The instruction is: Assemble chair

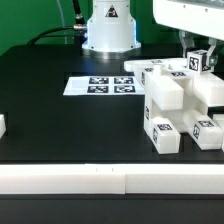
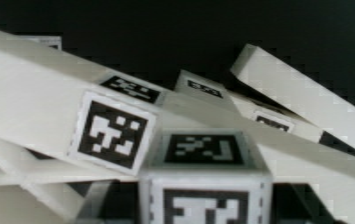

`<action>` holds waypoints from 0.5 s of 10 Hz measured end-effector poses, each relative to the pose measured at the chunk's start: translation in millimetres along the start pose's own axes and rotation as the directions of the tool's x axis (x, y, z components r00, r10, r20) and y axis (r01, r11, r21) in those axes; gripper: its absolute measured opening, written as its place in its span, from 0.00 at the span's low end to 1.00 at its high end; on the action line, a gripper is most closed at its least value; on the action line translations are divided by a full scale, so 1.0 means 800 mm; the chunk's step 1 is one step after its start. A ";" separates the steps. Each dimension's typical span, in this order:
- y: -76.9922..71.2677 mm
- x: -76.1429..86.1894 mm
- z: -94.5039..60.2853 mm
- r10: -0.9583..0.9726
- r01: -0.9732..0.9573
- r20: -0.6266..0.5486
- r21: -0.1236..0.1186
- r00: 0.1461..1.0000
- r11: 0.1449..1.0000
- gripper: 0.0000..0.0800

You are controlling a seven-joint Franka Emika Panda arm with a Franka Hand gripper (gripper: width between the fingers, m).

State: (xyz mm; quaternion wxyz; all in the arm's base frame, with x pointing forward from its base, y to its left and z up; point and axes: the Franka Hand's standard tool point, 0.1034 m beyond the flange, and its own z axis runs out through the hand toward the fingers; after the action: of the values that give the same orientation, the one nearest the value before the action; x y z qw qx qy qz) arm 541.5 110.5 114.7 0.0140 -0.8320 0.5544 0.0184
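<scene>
The chair parts (image 1: 172,100), matte white blocks with small black-and-white tags, stand clustered at the exterior view's right. My gripper (image 1: 200,50) hangs over the back of the cluster, shut on a small tagged white cube (image 1: 201,62) that sits on top of the pile. In the wrist view that tagged cube fills the space between my jaws, and my fingers are mostly hidden beside it. Past it lie slanted white beams (image 2: 58,80) and a tagged block (image 2: 113,128) of the chair. Two tagged legs (image 1: 163,134) (image 1: 207,130) rest at the front of the cluster.
The marker board (image 1: 100,85) lies flat near the robot base (image 1: 108,35). A small white part (image 1: 2,125) shows at the exterior view's left edge. A low white barrier (image 1: 110,180) runs along the table's front edge.
</scene>
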 end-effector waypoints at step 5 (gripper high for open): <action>-0.002 -0.007 0.001 0.302 -0.302 0.020 0.001 0.953 0.953 0.36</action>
State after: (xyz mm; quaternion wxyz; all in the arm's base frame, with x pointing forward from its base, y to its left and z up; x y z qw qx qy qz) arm 540.5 116.2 114.5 0.0180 -0.7372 0.6748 0.0275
